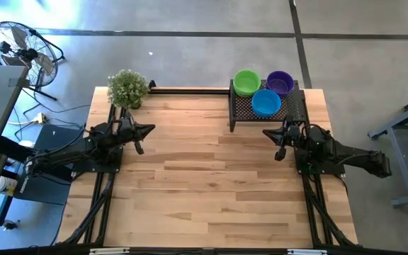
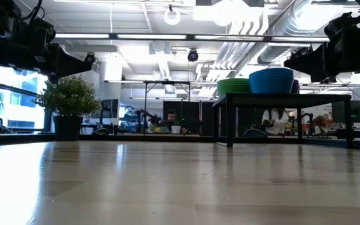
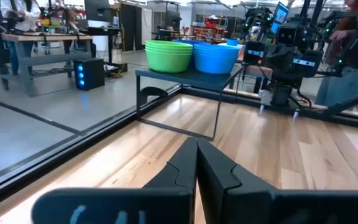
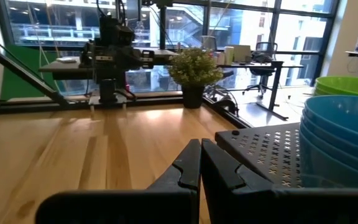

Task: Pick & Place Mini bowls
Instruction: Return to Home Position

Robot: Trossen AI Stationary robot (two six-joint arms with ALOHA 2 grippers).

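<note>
1. Left gripper (image 3: pixel 196 163) fingers meet, holding nothing, in its wrist view; the right gripper (image 4: pixel 201 163) is pressed together too, empty.
2. Seen from above, the left one hangs near the plant (image 1: pixel 127 88) and the right one just before the rack (image 1: pixel 292 113).
3. Green mini bowls (image 1: pixel 246 82), blue mini bowls (image 1: pixel 265 103) and purple mini bowls (image 1: pixel 280 82) sit on the rack.
4. Only the high view shows the purple plainly, while the low view shows the layered stacks.

**Open-plan robotics lab on an industrial floor**

Reads as a shared research workspace, not a home. Has a bare concrete floor (image 1: pixel 190 49) around a wooden table (image 1: pixel 211 177) fitted with two dark robot arms (image 1: pixel 83 152). Shows exposed ducts (image 2: pixel 280 25) overhead, tall windows (image 4: pixel 241 25), long workbenches (image 3: pixel 36 37), a standing fan (image 1: pixel 20 46), an office chair (image 4: pixel 263 53), and people (image 2: pixel 272 119) at desks far back.
</note>
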